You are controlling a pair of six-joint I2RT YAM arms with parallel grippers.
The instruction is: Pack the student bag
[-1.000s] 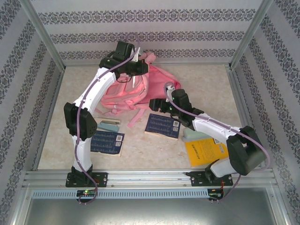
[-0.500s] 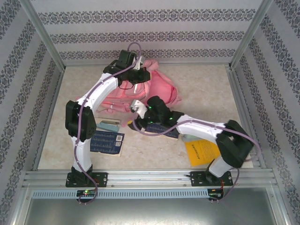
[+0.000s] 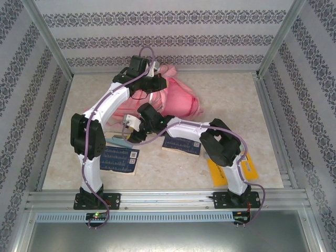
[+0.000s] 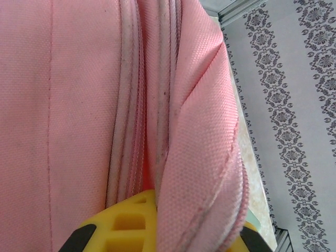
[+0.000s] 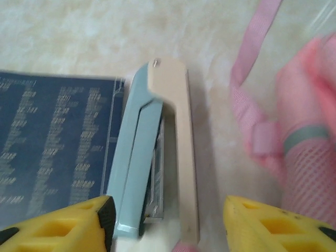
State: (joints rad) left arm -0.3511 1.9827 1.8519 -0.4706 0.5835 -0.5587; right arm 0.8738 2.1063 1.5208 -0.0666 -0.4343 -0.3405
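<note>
Beige marbled table [image 3: 226,94], closed in by grey-patterned walls [image 3: 168,37] and an aluminium frame [image 3: 168,198].

At the right gripper [image 5: 167,223]: yellow fingers spread apart, one on each side of the stapler [image 5: 157,142], with a visible gap to it only on the beige side. Hangs low over the left-centre of the table. Below it, the stapler: blue-grey body, beige top, flat on the table, just beside the edge of a dark blue booklet [image 5: 52,147]. To the other side, a pink strap [image 5: 251,68] on the table, then a blurred pink mesh pocket [image 5: 310,178]; contents not discernible.

At the left gripper [image 3: 156,84]: pressed against the far top end of the student bag [image 3: 178,100]. In the wrist view, yellow fingers [image 4: 126,228] half covered by a fold of pink fabric along a seam; cannot tell whether apart or clamped on the fabric.

The student bag: lying at the far centre of the table, straps trailing toward the near side. Interior hidden.

Further out: a second dark blue book [image 3: 181,143] near the centre, partly under the right arm, and a yellow book [image 3: 223,170] near the right arm's base.
</note>
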